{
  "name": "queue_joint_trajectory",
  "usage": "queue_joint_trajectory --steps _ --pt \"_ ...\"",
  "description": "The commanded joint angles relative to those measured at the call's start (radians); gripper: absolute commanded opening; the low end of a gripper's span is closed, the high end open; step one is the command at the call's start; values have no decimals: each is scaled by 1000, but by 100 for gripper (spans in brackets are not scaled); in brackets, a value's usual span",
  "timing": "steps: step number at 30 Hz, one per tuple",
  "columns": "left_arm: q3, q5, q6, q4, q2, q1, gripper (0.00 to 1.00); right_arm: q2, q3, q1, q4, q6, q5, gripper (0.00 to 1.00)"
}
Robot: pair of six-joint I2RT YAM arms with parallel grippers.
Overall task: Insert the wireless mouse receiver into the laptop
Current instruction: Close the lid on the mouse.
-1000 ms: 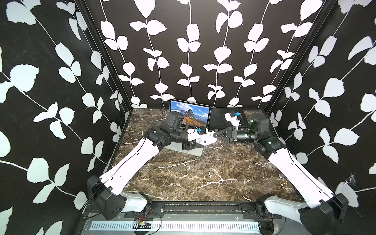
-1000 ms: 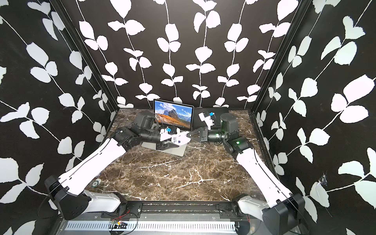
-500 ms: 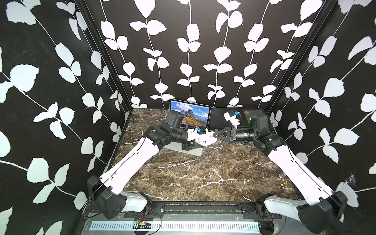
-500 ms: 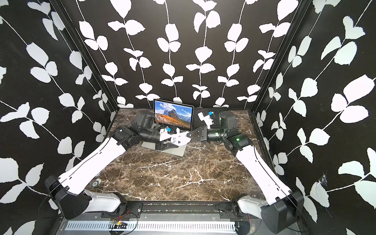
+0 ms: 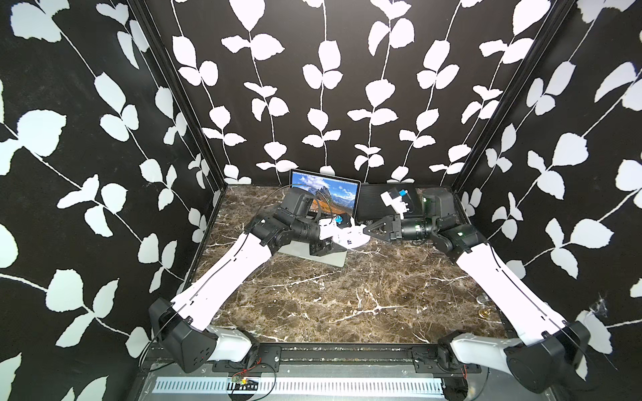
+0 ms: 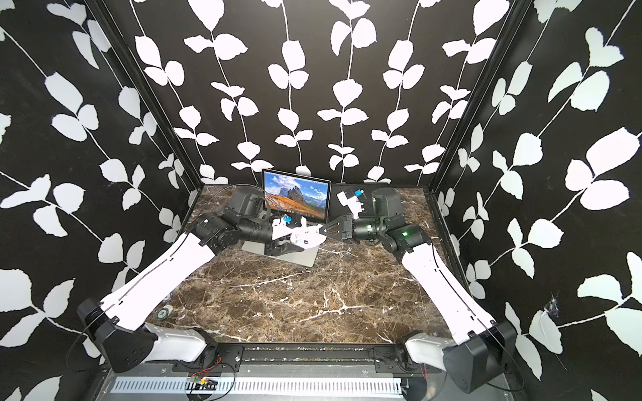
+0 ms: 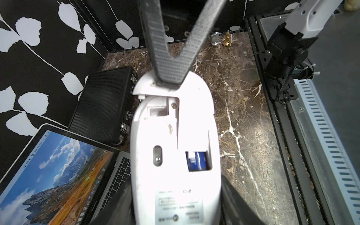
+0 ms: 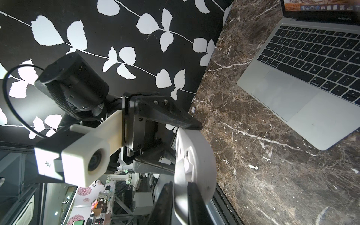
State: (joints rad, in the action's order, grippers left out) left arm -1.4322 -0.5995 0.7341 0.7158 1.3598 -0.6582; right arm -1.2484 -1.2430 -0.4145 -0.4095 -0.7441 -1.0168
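- Both arms start at the bottom corners in both top views. The left arm (image 5: 225, 274) comes from the lower left and the right arm (image 5: 496, 277) from the lower right, both leaning in toward the middle.
- The last links are roughly level, wrists aimed at each other, grippers tip to tip near frame centre.
- The left gripper (image 5: 344, 239) is clamped on the wireless mouse (image 7: 175, 136), one finger on each side, with the underside facing its wrist cam.
- On the right gripper (image 5: 367, 230), the fingers (image 7: 155, 48) make a V with the tips nearly together at the mouse's far end and a thin white edge between them. Can't tell if it's actually squeezing.
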Motion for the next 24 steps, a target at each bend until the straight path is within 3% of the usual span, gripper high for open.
queue_joint_trajectory --steps 1,9,24 --pt "-40 -54 10 -45 -10 -3 53 -13 -25 -14 -56 42 40 20" --pt "-33 -58 -2 -48 -6 -2 53 -19 -61 -25 -105 74 65 31" --pt "-37 -74 -14 -35 -2 -3 52 -28 -146 -24 -235 144 151 34"
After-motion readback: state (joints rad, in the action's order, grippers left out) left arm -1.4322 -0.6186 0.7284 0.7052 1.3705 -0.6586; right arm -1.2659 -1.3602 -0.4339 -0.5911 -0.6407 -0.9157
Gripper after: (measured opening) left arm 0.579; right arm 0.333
